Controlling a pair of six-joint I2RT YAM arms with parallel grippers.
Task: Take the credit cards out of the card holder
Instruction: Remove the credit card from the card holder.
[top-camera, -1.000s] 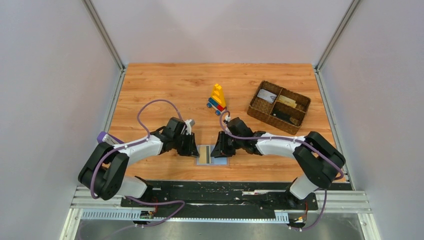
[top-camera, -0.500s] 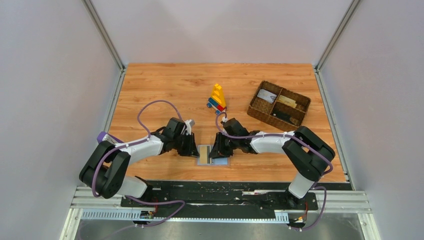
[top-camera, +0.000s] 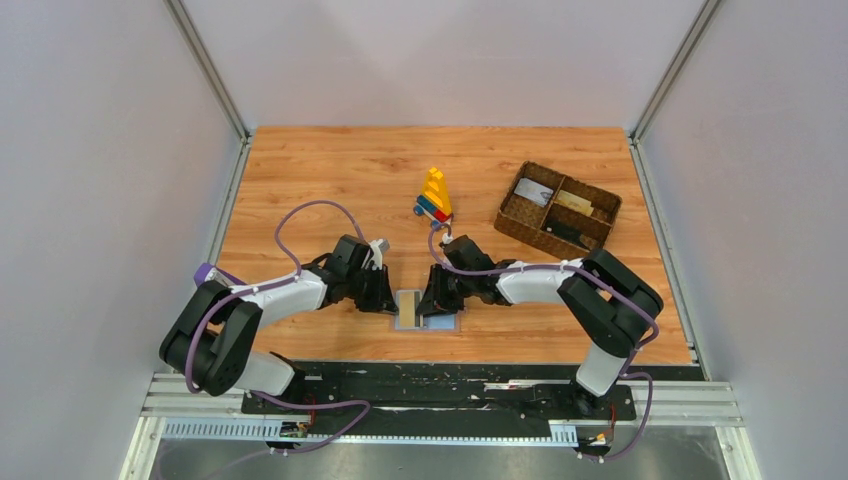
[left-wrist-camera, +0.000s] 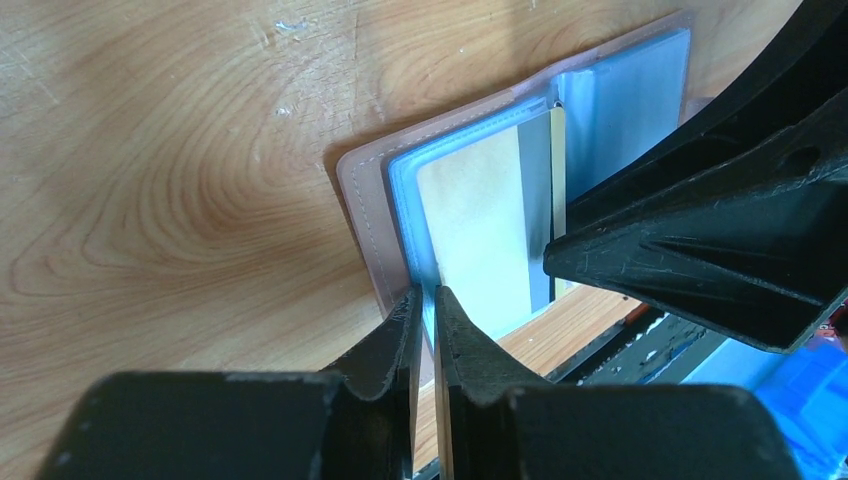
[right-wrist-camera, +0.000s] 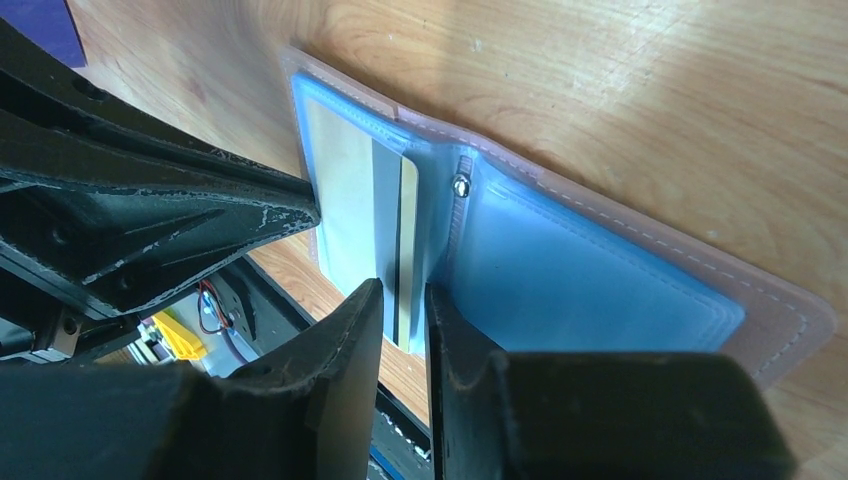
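Card holder (top-camera: 440, 322), light-blue, folding, lies open at desk's (top-camera: 330, 180) near edge; right pincer (right-wrist-camera: 403, 290) is closing over its tan-gold card (right-wrist-camera: 340, 200); left pincer (left-wrist-camera: 426, 295), nearly together, meets its left edge, grip unclear.

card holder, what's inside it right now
One tan-gold card with a dark stripe shows in a clear pocket of the card holder. Its near end shows by the right gripper.

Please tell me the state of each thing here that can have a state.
card holder, open, lying flat on the table
tan-gold card, inside the holder
left gripper, jaws nearly together at the holder's edge; grip unclear
right gripper, narrow gap, over the card's end; grip unclear
basket, holds cards in separate compartments
toy, upright
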